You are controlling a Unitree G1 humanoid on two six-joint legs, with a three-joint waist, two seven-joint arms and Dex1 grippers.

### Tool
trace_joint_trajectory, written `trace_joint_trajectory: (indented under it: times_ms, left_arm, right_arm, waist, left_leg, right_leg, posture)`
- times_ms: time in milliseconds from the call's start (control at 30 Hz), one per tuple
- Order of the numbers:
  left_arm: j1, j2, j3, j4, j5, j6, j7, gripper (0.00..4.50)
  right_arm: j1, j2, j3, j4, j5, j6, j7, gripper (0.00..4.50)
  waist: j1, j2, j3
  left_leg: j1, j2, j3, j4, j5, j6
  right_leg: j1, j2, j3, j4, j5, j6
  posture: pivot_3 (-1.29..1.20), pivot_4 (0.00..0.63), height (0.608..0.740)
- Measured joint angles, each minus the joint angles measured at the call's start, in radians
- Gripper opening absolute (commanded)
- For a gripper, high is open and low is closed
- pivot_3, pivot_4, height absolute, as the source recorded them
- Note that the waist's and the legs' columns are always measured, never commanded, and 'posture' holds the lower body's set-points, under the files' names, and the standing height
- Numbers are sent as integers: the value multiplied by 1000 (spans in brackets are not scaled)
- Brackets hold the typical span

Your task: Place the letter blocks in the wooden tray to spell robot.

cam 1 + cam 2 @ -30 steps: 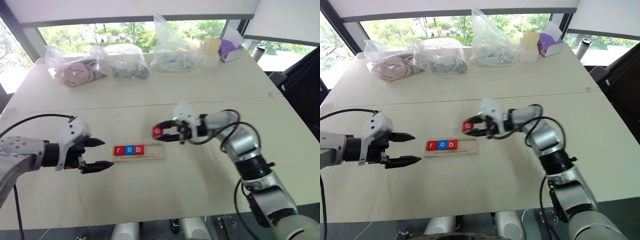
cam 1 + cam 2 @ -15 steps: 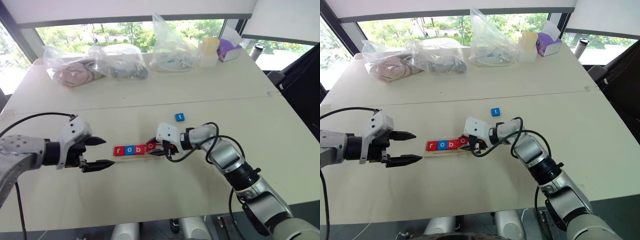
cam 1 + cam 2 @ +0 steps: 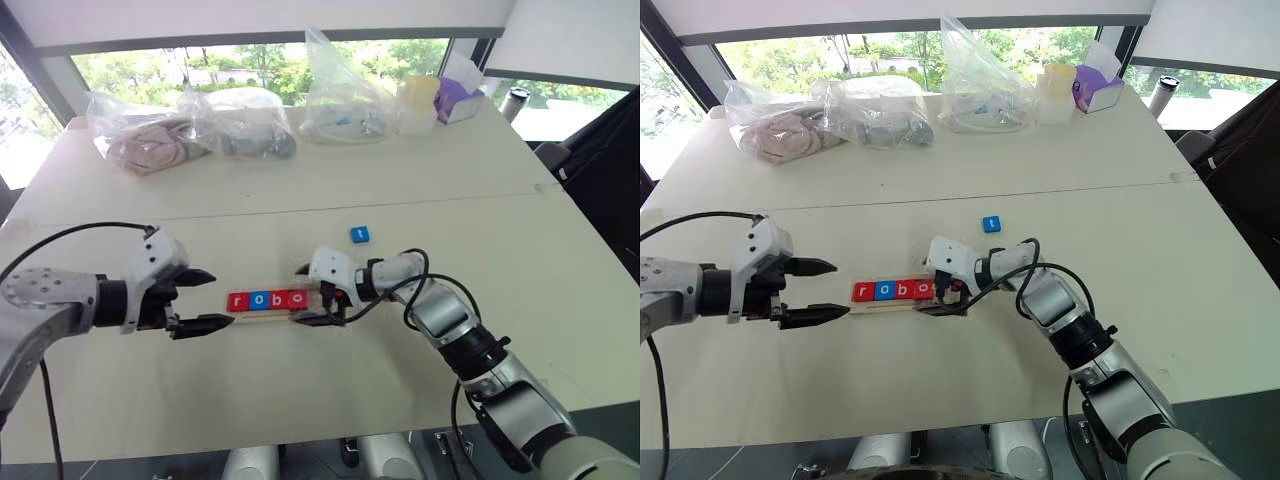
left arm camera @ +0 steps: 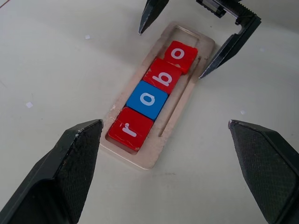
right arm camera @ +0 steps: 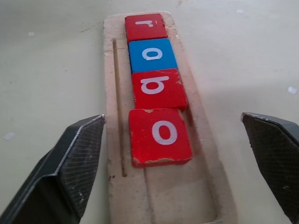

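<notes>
Letter blocks sit four in a row inside the wooden tray (image 4: 154, 149): red r (image 4: 130, 129), blue o (image 4: 147, 99), red b (image 4: 163, 77) and a second red o (image 5: 160, 136), this last one slightly askew against the b. The right gripper (image 3: 312, 296) has its jaws spread wide at the tray's right end, one black finger on each side of the tray, holding nothing; the red o lies between the fingertips but free of them. In the left wrist view those two fingers straddle the far end of the tray. The tray's last slots beyond the red o are bare wood. The left gripper (image 3: 207, 300) hangs just off the tray's left end, jaws released and wide apart, empty, pointing toward the r. The blue t (image 3: 359, 234) lies flat on the table (image 3: 300, 390), apart from the tray, beyond it and to its right. Farther back, by the window, lie clear plastic bags (image 3: 190, 125), a yellowish container (image 3: 420, 105) and a purple box (image 3: 462, 98)
</notes>
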Motion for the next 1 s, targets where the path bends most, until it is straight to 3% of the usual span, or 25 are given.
trace_joint_trajectory:
  times_ms: [267,400,700,1000]
  left_arm:
    - [-2,-6,-1,2,8,-11,9,4500]
    - [-3,-15,-3,3,14,-13,11,4500]
    - [-18,-18,-23,7,16,-16,11,4500]
    - [-31,-41,-42,21,35,-18,36,4500]
  right_arm:
    - [-43,-7,-107,-15,44,26,-21,4474]
    - [10,-64,-163,-155,97,59,0,4474]
    - [110,-66,-77,-217,78,32,-10,4474]
    - [83,-38,-46,-32,0,-102,-59,4474]
  waist:
    - [0,0,0]
    - [4,0,0]
    - [0,0,0]
    - [0,-1,0]
  left_leg:
    - [0,0,0,0,0,0]
    - [-1,0,-1,-1,0,0]
    - [1,0,1,0,0,0]
    - [1,0,1,0,0,0]
  right_leg:
    - [0,0,0,0,0,0]
    - [0,0,-1,-1,0,0]
    - [0,0,0,0,-1,1]
    - [0,0,1,0,0,0]
  posture:
    - [0,150,740]
    - [0,150,740]
    - [0,150,740]
    - [0,150,740]
